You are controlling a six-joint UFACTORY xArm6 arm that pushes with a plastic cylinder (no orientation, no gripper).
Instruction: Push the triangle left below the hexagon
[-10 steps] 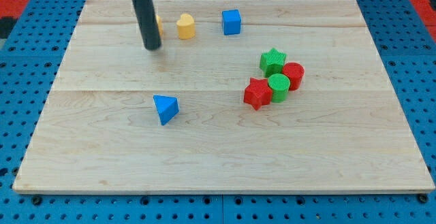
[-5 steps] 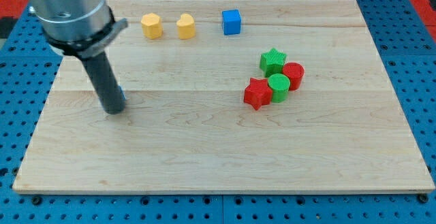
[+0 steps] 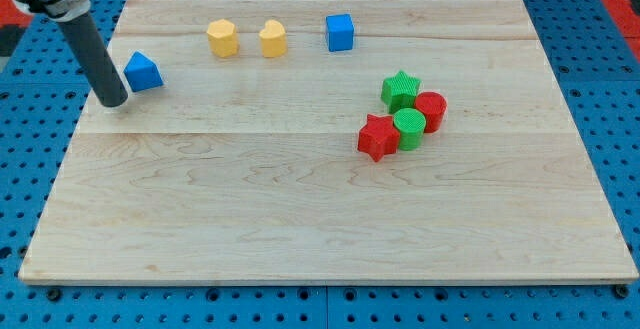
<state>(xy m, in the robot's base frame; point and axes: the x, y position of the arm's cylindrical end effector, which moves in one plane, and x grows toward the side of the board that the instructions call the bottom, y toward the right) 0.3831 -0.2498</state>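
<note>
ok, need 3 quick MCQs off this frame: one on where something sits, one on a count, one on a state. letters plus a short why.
1. Where is the blue triangle relative to the yellow hexagon?
A. To the view's left and slightly lower
B. To the view's right
C. Directly above it

2. How many green blocks are on the board?
A. One
B. Two
C. Three

3. How does my tip stand to the blue triangle?
A. Far off at the view's right edge
B. Resting on top of it
C. Close beside it, on its left and a little lower

Answers:
1 A: the triangle sits near the board's left edge, lower than the hexagon.
2 B: a green star and a green cylinder in the right-hand cluster.
3 C: the rod's end is on the board just left of the triangle.
</note>
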